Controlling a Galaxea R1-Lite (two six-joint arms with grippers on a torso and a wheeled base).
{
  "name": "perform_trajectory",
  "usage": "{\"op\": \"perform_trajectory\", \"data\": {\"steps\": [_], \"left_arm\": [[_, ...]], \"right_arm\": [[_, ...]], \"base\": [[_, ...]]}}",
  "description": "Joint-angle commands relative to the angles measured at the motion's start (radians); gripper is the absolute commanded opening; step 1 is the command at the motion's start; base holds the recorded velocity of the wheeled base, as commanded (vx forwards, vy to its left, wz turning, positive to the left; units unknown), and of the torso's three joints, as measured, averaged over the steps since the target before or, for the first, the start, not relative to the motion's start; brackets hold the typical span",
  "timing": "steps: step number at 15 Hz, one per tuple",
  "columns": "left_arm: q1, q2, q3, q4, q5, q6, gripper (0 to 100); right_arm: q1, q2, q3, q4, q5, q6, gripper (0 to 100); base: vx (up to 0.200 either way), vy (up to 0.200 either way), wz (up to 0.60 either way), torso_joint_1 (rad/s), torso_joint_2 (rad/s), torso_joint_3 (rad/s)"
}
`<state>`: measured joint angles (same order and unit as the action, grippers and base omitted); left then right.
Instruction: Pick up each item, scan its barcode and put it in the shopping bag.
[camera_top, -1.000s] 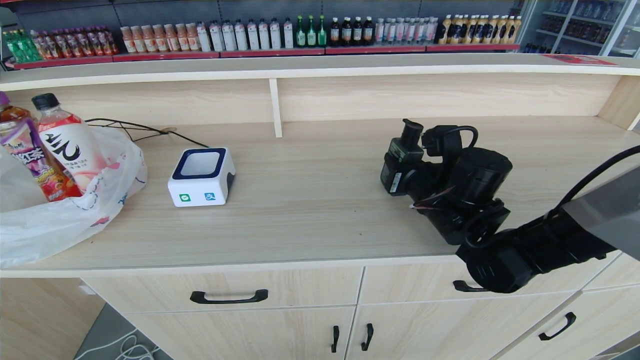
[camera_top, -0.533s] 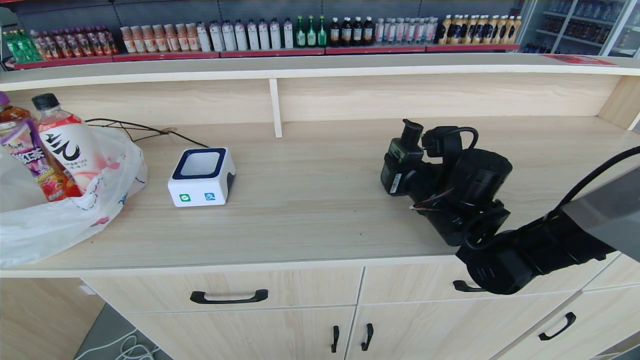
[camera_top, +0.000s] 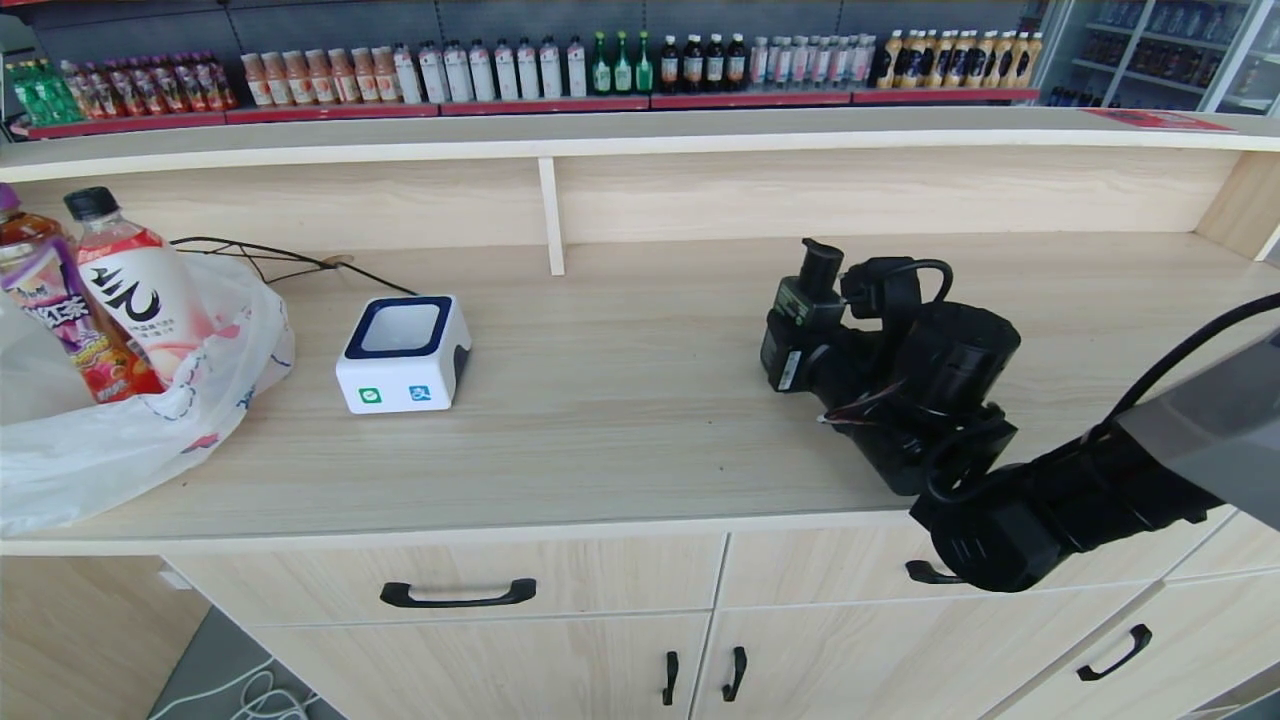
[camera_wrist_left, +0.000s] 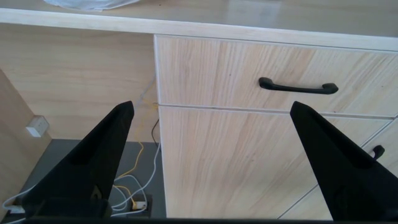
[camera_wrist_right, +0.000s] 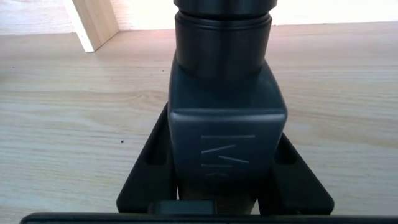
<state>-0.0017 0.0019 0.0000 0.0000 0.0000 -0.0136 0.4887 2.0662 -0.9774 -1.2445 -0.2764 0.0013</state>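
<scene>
Scanner, a white cube with a blue-rimmed window (camera_top: 403, 353), sits on the pale wooden counter (camera_top: 620, 430). Well to its right, the right gripper (camera_wrist_right: 221, 180) is clamped on what looks like a dark grey, black-capped bottle (camera_wrist_right: 224, 112). Left of the scanner slumps the translucent plastic shopping bag (camera_top: 120, 440), two drink bottles (camera_top: 140, 290) inside. Below the scanner's level, the left gripper (camera_wrist_left: 211, 107), fingers wide apart, faces the drawer fronts (camera_wrist_left: 249, 68).

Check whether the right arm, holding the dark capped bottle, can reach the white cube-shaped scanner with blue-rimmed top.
Probably yes: only bare light-wood countertop lies between the right gripper, shut on the dark capped bottle, and the white cube-shaped scanner.
</scene>
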Motion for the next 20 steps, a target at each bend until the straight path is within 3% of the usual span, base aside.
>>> {"op": "perform_trajectory", "data": {"steps": [1, 13, 20], "left_arm": [[0.0, 0.0, 0.0, 0.0, 0.0, 0.0, 100], [0.0, 0.0, 0.0, 0.0, 0.0, 0.004, 100], [0.0, 0.0, 0.0, 0.0, 0.0, 0.004, 100]], "right_arm": [[0.001, 0.005, -0.004, 0.0, -0.001, -0.001, 0], [0.007, -0.189, 0.022, 0.005, -0.003, -0.052, 0], [0.114, -0.521, 0.307, 0.003, 0.02, -0.072, 0]], "base": [[0.0, 0.0, 0.0, 0.0, 0.0, 0.0], [0.0, 0.0, 0.0, 0.0, 0.0, 0.0], [0.0, 0.0, 0.0, 0.0, 0.0, 0.0]]}}
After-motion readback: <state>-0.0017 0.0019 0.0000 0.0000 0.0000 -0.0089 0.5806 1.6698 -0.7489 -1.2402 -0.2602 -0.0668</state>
